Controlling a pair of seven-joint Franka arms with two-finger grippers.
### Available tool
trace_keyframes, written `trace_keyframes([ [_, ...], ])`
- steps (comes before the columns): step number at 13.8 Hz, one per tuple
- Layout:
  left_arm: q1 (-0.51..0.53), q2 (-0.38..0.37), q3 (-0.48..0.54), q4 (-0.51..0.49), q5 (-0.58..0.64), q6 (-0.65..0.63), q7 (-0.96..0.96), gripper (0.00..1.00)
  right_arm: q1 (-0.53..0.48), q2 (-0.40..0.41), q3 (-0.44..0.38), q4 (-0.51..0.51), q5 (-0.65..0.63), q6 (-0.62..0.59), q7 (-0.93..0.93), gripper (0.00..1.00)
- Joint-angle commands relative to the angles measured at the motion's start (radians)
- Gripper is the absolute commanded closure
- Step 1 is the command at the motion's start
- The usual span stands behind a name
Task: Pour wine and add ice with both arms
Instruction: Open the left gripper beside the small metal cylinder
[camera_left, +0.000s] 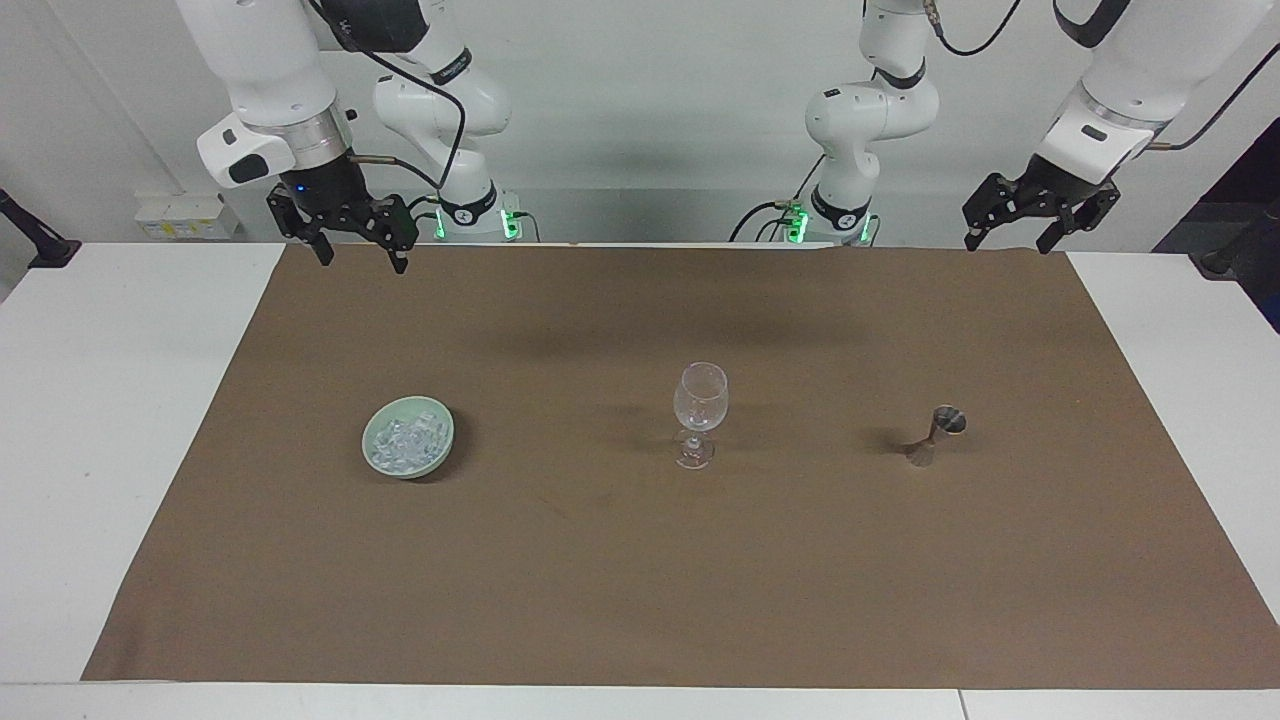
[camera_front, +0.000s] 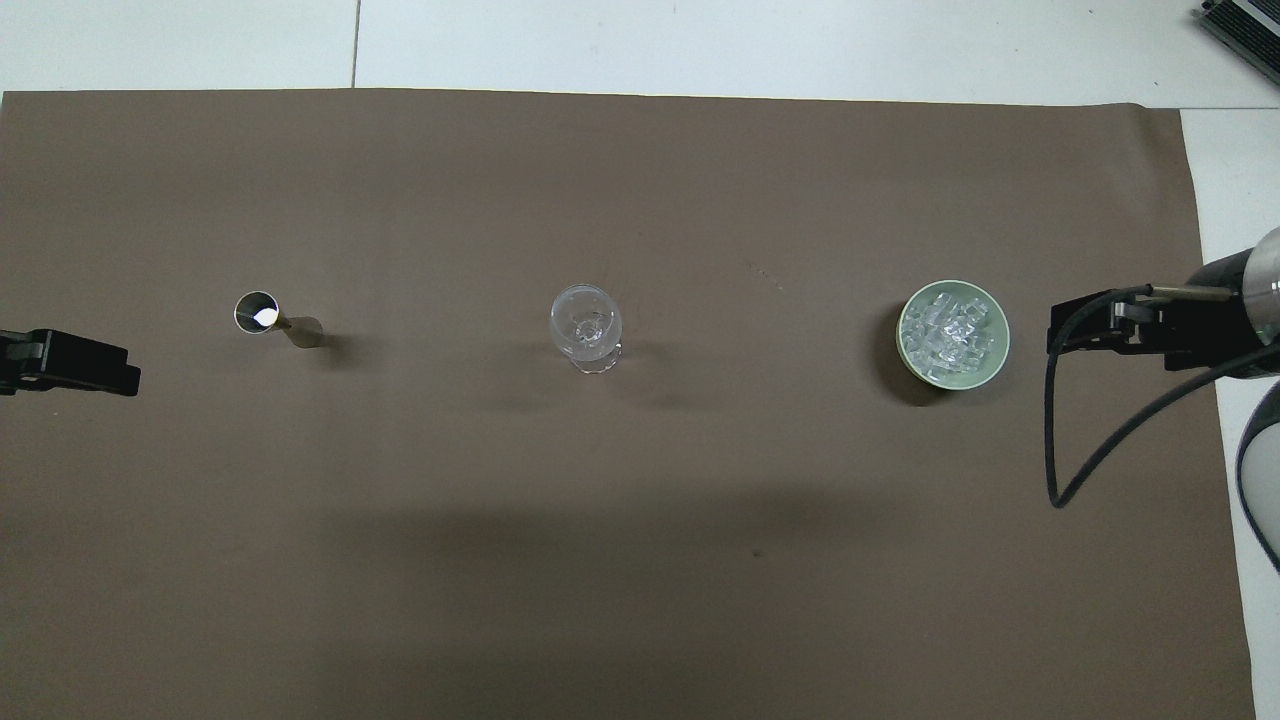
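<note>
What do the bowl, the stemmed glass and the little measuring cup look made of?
Bowl: likely glazed ceramic, pale green, smooth sheen.
Stemmed glass: clear glass, mat visible through it; could be plastic.
Measuring cup: probably polished metal, bright glint inside.

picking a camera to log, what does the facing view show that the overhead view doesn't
Facing only: both white jointed arms with their bases, and the open left hand and open right hand whole, raised at the mat's robot-side edge. Both: the inside of the small metal jigger, brown mat, clear stemmed glass, and clear ice cubes in the pale green bowl.
</note>
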Motion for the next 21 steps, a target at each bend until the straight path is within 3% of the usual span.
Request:
trace_keyframes([
  [1, -0.011, -0.013, 0.004, -0.014, 0.019, -0.009, 0.008, 0.00, -0.014, -0.004, 0.005, -0.006, 0.011, 0.004, -0.022, 0.00],
  [6, 0.005, -0.011, 0.006, -0.022, 0.007, 0.001, -0.020, 0.00, -0.014, -0.004, 0.005, -0.006, 0.011, 0.004, -0.022, 0.00],
  [11, 0.012, 0.024, 0.008, -0.048, -0.095, 0.056, -0.498, 0.00, -0.014, -0.004, 0.005, -0.006, 0.011, 0.004, -0.022, 0.00],
  [17, 0.077, 0.096, 0.017, -0.051, -0.203, 0.078, -0.738, 0.00, -0.014, -0.004, 0.005, -0.006, 0.011, 0.002, -0.022, 0.00],
  [21, 0.126, 0.113, 0.017, -0.074, -0.257, 0.073, -0.746, 0.00, -0.015, -0.004, 0.005, -0.006, 0.011, 0.004, -0.022, 0.00],
])
